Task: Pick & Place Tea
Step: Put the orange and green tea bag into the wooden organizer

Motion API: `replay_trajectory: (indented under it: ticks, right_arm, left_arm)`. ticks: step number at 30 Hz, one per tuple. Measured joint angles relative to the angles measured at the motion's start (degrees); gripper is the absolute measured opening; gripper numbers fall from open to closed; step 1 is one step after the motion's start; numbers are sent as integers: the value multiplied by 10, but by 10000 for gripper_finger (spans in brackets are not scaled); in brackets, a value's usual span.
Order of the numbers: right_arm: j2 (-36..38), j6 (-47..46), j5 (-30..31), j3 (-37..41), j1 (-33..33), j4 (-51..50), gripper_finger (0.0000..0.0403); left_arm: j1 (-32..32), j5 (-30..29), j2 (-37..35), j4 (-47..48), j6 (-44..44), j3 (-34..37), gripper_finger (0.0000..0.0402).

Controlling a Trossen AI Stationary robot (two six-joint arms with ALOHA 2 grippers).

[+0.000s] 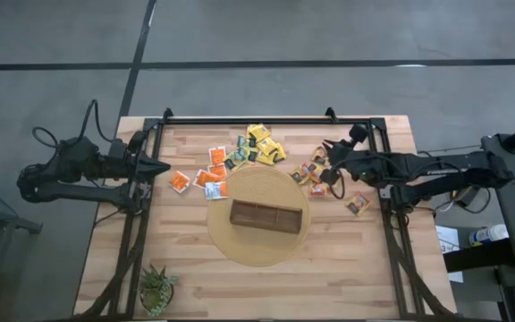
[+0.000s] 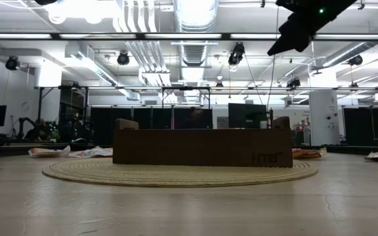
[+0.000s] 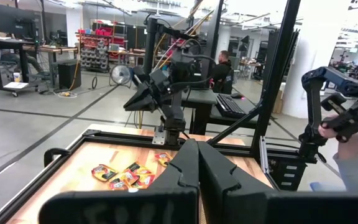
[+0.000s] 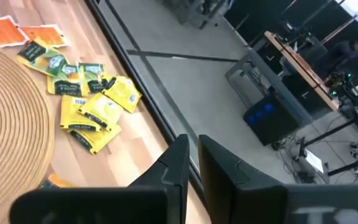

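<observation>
Small square tea sachets lie flat on the wooden table, far from the near edge. Orange ones [image 1: 206, 178] are left of the round mat, yellow ones [image 1: 265, 145] [image 4: 95, 115] by the far edge, and dark orange-brown ones [image 1: 309, 173] plus a lone one [image 1: 358, 204] to the right. The long brown box [image 1: 266, 216] [image 2: 202, 147] rests on the woven mat [image 1: 257, 255]. My right gripper [image 1: 322, 154] [image 4: 193, 144] hovers high over the right-hand sachets, its fingers a narrow slit apart and empty. My left gripper [image 1: 164, 166] [image 3: 197, 152] is shut at the table's left edge.
A black frame [image 1: 266, 119] rims the far and side edges of the table. A small potted plant [image 1: 157, 288] stands at the near left corner. Bare wood lies near the mat. A person's hand [image 3: 347, 134] shows beyond the table's right side.
</observation>
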State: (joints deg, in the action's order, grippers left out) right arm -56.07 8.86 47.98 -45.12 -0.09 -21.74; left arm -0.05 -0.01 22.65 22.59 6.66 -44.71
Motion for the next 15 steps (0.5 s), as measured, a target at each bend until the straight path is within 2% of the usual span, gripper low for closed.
replay_trajectory:
  ticks: [4, 7, 11, 15]
  right_arm:
    - [-3, -31, 0, -16, -1, -15, 40]
    - [-2, -53, 0, -19, -1, -34, 60]
    - [-2, -79, 1, -21, -7, -46, 117]
    - [-10, -103, 2, -18, -18, -56, 197]
  left_arm:
    - [0, 0, 0, 0, 0, 0, 0]
    - [0, 0, 0, 0, 0, 0, 0]
    - [0, 0, 0, 0, 0, 0, 0]
    - [0, 0, 0, 0, 0, 0, 0]
